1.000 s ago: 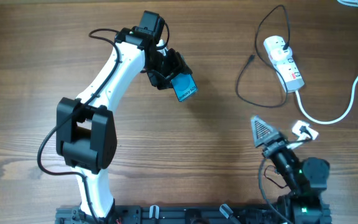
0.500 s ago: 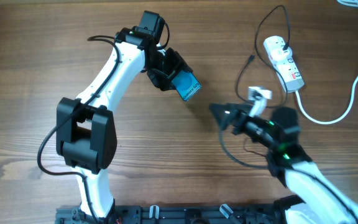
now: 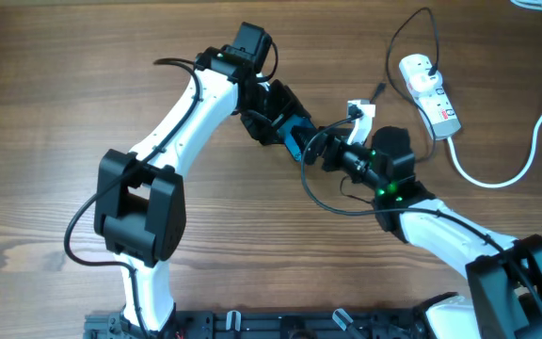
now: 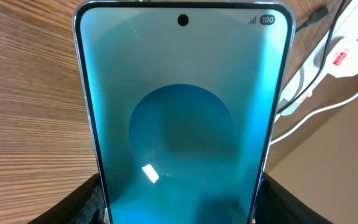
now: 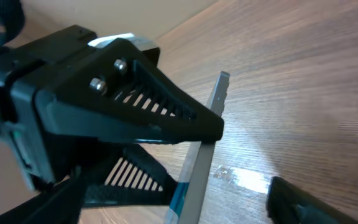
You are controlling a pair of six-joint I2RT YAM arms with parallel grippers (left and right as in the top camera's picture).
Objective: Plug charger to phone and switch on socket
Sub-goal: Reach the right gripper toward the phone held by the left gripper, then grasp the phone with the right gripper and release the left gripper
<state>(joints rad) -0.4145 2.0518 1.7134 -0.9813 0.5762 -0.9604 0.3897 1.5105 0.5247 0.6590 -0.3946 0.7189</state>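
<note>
Currently my left jaws are clenched on the phone (image 4: pixel 182 124). Their black fingers (image 4: pixel 92 199) press its two long sides near the lower end, so the teal screen fills the left wrist view with the camera hole at the top. From overhead, the phone sits near the middle of the wooden surface (image 3: pixel 64 94). It appears lifted and tilted, with its free end pointing toward the right arm (image 3: pixel 440 226).

My right jaws are released and spread wide. In the right wrist view one finger (image 5: pixel 309 202) shows at the lower right corner and the other at the lower left. The phone's thin edge rises between them, touched by neither as far as I can tell. These jaws sit just beside the phone's free end and grip nothing.

The charger (image 3: pixel 390 49) is in neither set of jaws. Its thin black cable lies on the surface off to the right, and its connector tip (image 3: pixel 381 90) rests just beyond the right wrist. Its white adapter appears seated in the socket (image 3: pixel 433 99). The socket lies apart from the phone, and its thick white cord (image 3: pixel 533 141) curves away toward the edge.
</note>
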